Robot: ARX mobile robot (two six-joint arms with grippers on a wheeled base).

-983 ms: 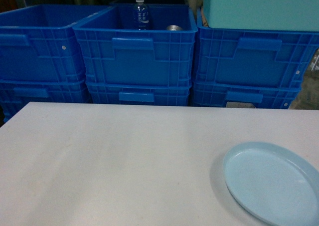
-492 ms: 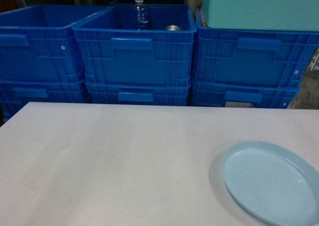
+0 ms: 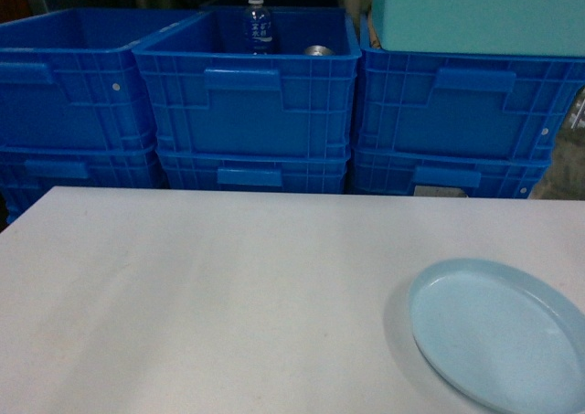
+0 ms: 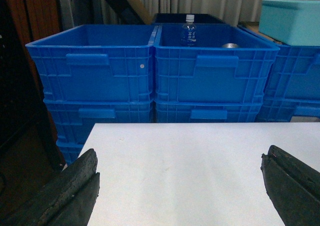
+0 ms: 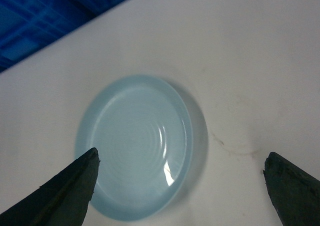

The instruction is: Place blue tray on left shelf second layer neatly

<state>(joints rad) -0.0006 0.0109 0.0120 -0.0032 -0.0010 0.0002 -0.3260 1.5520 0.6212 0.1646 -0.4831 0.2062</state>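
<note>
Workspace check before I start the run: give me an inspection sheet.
Surface: white table, faint brownish marks near the tray.
Job's things: blue tray flat at the table's right front; shelf nothing seen.
Clutter: nothing seen on the table besides the tray.
Hands: left hand open over bare table; right hand open above the tray, holding nothing.
Cables: nothing seen.
Surroundings: stacked blue crates, bottle in one, teal box on top.

The pale blue round plastic tray (image 3: 498, 336) runs off the head view's bottom right corner, partly cut off.
</note>
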